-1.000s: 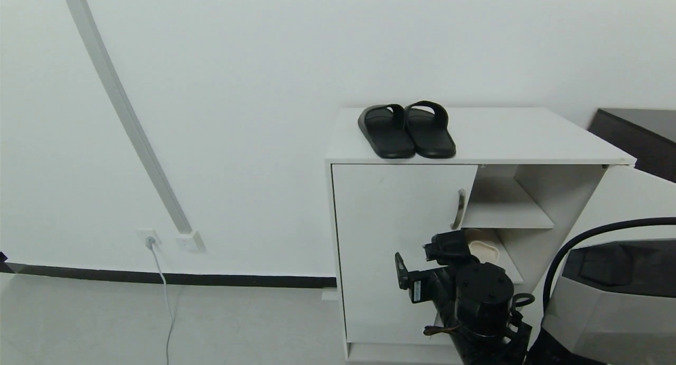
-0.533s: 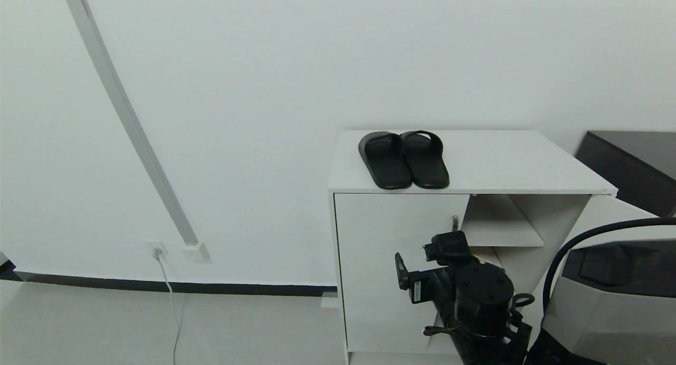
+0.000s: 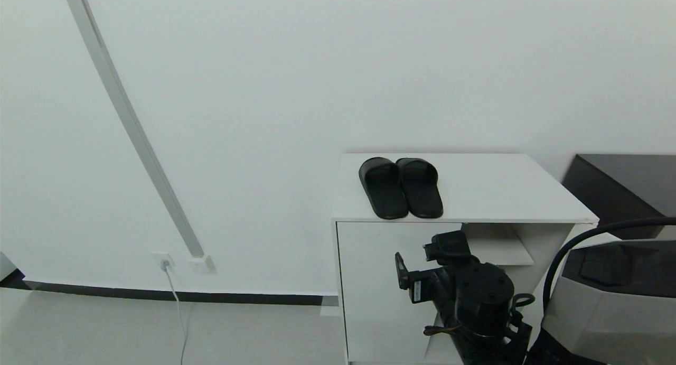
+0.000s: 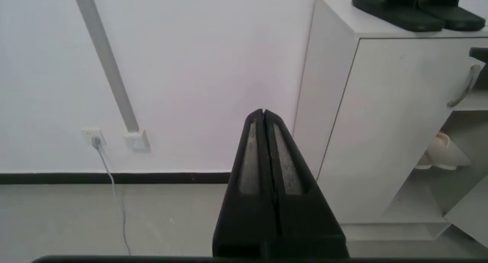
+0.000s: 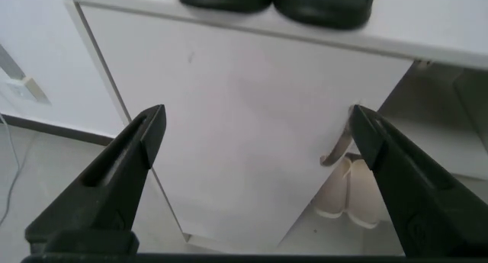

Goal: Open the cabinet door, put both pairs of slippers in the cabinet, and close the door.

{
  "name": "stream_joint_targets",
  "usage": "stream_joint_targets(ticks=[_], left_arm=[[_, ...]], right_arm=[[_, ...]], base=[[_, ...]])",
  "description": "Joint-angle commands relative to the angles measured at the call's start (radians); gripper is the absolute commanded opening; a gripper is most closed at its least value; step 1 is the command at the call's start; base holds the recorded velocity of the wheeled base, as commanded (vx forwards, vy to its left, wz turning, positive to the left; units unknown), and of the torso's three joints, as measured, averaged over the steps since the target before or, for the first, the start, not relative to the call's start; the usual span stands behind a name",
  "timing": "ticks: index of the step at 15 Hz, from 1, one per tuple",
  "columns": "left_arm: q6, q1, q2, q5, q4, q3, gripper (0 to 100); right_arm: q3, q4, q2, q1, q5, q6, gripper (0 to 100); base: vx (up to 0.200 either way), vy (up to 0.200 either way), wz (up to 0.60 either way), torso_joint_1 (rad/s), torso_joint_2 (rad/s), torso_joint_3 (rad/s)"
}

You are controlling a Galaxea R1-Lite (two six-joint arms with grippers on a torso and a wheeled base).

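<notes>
Where the head view looks down along a white wall, a white cabinet stands against it. The black slippers lie side by side on its top, toward the left front edge. The cabinet's left door is shut. Its right half stands open, with an inner shelf showing. A dark piece of furniture stands just beside the cabinet on the right. On the wall to the left, a grey conduit slants down to a small box. A socket sits beside that box, and a cable hangs from the socket to the floor.

From the left wrist view, the left claw has its two fingers pressed flat together with nothing between them. It hangs in open air, well apart from the cabinet and about level with the shut door. A curved handle sits at that door's free edge. The cream slippers rest on a lower shelf inside the open half, and the black pair lies on the cabinet top.

From the right wrist view, the right claw is spread wide and holds nothing. Its fingers frame the shut door without touching it. The black slippers lie on the top above the door. The cream slippers stand side by side inside the cabinet, just past the handle.
</notes>
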Motion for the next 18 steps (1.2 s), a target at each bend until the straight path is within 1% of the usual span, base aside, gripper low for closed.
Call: stream_joint_targets(ticks=[1,7,10,13,14,15,18], left_arm=[[0.0,0.0,0.001,0.0,0.0,0.0,0],[0.0,0.0,0.001,0.0,0.0,0.0,0],[0.0,0.0,0.001,0.0,0.0,0.0,0],[0.001,0.0,0.001,0.0,0.0,0.0,0],[0.003,0.0,0.001,-0.003,0.0,0.0,0],[0.003,0.0,0.001,-0.003,0.0,0.0,0],[0.004,0.0,0.001,-0.003,0.0,0.0,0]], right_arm=[[-0.001,0.0,0.001,0.0,-0.001,-0.001,100],[0.0,-0.003,0.008,-0.001,-0.002,-0.01,100],[-0.003,-0.009,0.018,-0.001,0.002,-0.014,100],[-0.049,0.005,0.014,-0.02,0.008,-0.031,100],[-0.127,0.083,0.0,-0.05,0.016,-0.031,100],[-0.187,0.198,-0.022,-0.066,0.016,-0.017,100],[-0.357,0.52,-0.101,-0.072,0.017,0.042,100]], base=[[0.0,0.0,0.0,0.232,-0.5,-0.271],[0.0,0.0,0.0,0.171,-0.37,-0.198],[0.0,0.0,0.0,0.012,-0.02,-0.006],[0.0,0.0,0.0,0.0,0.0,0.0],[0.0,0.0,0.0,0.0,0.0,0.0],[0.0,0.0,0.0,0.0,0.0,0.0],[0.0,0.0,0.0,0.0,0.0,0.0]])
